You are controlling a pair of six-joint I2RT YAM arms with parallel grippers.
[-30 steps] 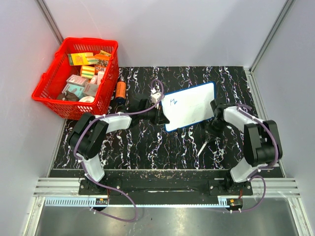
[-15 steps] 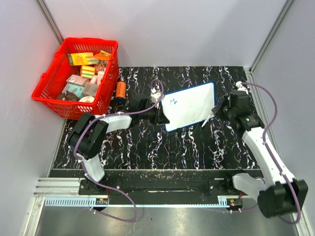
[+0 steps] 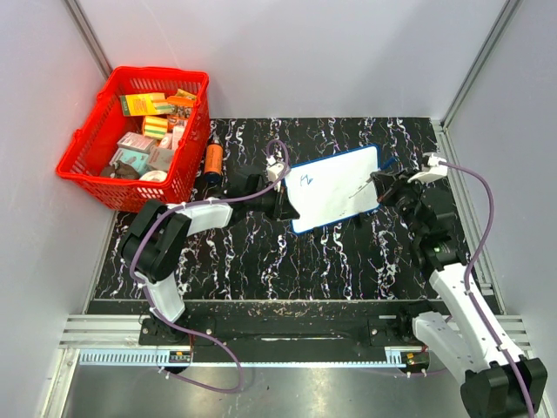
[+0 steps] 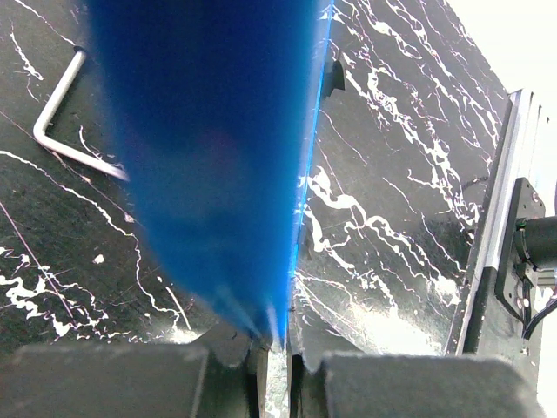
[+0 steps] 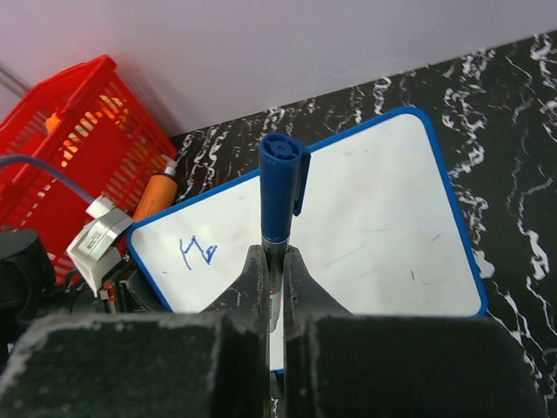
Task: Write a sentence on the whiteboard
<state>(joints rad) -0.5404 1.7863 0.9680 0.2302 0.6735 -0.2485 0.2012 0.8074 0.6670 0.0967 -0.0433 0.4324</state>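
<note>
Pale grey walls enclose a black, white-veined counter (image 3: 287,261), at whose far left corner a red basket (image 3: 122,193) filled with small boxes is set. An orange bottle (image 3: 213,159) is seen just beside the basket's right wall.

Near the middle of the counter, towards its far side, the whiteboard (image 3: 335,187) is found, turned so that its right end lies farther back than its left. Its left edge is grasped by the left claw (image 3: 284,204). In the left wrist view the blue rim is seen pinched between the two nearly closed fingers, and the board is shown there only as a blurred blue shape. A bent metal leg of the board's stand is seen behind it.

Of the sentence (image 3: 306,181), only a couple of small blue strokes are written, near the board's upper left corner. The rest of the white surface is bare apart from faint smudges.

A blue marker (image 5: 280,187) is clenched in the right claw (image 3: 383,185), which is held over the board's right end. The marker's pale end is pointed across the board, its blue clipped end off past the board's right edge. Whether the board is touched by the marker cannot be told.
</note>
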